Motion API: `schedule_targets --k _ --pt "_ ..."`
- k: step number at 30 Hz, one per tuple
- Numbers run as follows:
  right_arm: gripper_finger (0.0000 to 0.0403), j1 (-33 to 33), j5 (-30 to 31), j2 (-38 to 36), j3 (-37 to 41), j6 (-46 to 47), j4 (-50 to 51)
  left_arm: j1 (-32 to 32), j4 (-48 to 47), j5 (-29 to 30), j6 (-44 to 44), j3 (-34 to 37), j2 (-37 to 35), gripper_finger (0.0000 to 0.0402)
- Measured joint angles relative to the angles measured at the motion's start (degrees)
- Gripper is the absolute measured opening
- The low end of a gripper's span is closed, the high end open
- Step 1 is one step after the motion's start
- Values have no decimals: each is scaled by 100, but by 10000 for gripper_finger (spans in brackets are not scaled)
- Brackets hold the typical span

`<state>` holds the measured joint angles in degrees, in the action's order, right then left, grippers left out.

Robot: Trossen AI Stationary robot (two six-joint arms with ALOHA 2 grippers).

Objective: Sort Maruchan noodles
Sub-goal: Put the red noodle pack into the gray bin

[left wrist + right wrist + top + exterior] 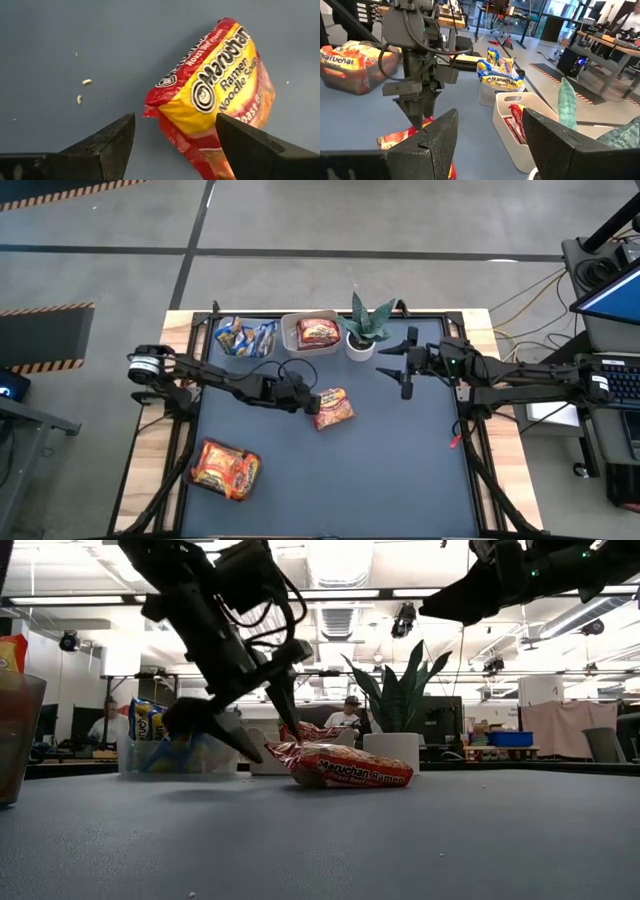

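One red packet (333, 409) lies at my left claw's (312, 402) three o'clock, jaws wide, empty; next I close, lift it binward.

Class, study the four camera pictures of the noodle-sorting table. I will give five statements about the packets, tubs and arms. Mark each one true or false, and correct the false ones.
1. The left gripper has open jaws beside a red-and-yellow packet. True.
2. That packet is lifted off the mat. False: it lies on the dark mat.
3. The blue-yellow packets sit in a clear tub. True.
4. The potted plant stands at the mat's near edge. False: it stands at the far edge, beside the tubs.
5. The right gripper holds a packet. False: its jaws are empty, above the mat.
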<state>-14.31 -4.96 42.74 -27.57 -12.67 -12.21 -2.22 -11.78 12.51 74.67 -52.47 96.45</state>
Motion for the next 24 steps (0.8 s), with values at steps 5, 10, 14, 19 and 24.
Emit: schedule_targets --k 5,10,14,19,24 --pt "210 0 1 18 0 -15 -7 0 416 -41 44 0 212 261" --pt "210 0 1 13 0 -17 -4 0 772 -59 29 0 350 261" --pt "210 0 1 16 0 -20 -2 -29 940 -57 31 0 561 261" --pt "210 0 1 18 0 -21 2 -99 1421 -53 30 -4 790 261" --pt "210 0 3 18 0 -35 27 -139 1564 12 -18 -4 845 260"
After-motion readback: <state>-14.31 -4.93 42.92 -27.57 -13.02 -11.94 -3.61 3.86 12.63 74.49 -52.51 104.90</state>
